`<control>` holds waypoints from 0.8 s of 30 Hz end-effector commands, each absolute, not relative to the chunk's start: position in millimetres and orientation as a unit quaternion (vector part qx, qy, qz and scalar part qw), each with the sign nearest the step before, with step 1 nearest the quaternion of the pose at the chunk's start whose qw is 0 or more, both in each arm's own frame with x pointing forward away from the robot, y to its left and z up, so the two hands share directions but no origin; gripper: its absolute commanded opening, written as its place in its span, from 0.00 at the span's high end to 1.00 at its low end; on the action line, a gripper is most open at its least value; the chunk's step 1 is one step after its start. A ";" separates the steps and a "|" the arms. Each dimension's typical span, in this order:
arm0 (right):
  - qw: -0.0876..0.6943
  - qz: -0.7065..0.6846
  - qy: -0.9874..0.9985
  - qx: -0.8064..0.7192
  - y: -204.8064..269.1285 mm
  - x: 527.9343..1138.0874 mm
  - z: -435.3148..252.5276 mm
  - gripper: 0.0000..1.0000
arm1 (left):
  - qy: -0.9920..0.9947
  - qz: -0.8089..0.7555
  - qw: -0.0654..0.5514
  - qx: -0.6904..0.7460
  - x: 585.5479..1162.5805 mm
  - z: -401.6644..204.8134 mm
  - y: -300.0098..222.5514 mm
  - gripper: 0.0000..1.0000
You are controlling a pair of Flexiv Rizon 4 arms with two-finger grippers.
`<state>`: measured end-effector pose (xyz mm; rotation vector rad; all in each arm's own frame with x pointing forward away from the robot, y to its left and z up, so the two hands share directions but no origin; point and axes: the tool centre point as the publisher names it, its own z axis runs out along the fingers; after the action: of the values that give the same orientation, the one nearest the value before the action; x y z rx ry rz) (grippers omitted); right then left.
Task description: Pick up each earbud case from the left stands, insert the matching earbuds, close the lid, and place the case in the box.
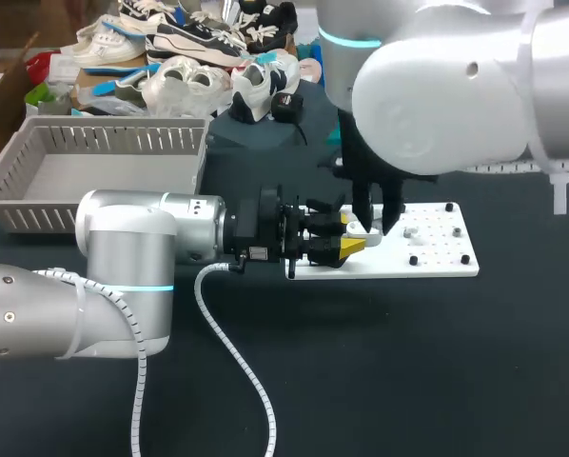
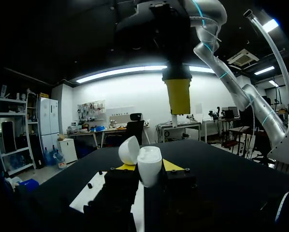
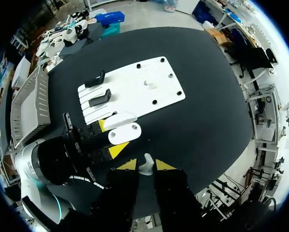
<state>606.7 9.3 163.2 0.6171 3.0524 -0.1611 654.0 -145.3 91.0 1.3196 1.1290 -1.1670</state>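
Observation:
A white earbud case (image 1: pixel 359 228) with its lid (image 2: pixel 129 150) swung open sits between the yellow tips of my left gripper (image 1: pixel 349 236), which is shut on it over the white stand board (image 1: pixel 437 257). In the left wrist view the case (image 2: pixel 149 166) fills the gap between the fingers. My right gripper (image 3: pixel 145 165) hangs straight above the case (image 3: pixel 124 134), shut on a small white earbud (image 3: pixel 146 162). One of its yellow fingers (image 2: pixel 178 96) shows above the case in the left wrist view. Two black stands (image 3: pixel 95 79) remain on the board (image 3: pixel 144 77).
A grey slatted basket (image 1: pixel 37 190) stands at the back left, behind my left arm. Shoes (image 1: pixel 199 48) are piled along the far edge. Small black pegs (image 1: pixel 413 260) dot the right half of the board. Dark bare tabletop (image 1: pixel 408 362) lies in front.

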 end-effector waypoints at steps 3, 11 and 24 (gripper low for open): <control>0.016 -0.062 0.972 0.226 14.0 611.3 160.9 1.00 | 0.466 -0.483 0.501 0.546 654.6 90.4 -145.4 1.00; 0.026 -0.043 0.967 0.251 16.0 622.8 157.6 1.00 | 0.466 -0.483 0.501 0.546 654.6 90.4 -145.4 1.00; 0.026 -0.043 0.967 0.251 16.0 622.8 157.6 1.00 | 0.466 -0.483 0.501 0.546 654.6 90.4 -145.4 1.00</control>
<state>623.6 16.2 157.7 0.7762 2.9906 -0.1350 654.0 -145.3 91.0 1.3196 1.1291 -1.1670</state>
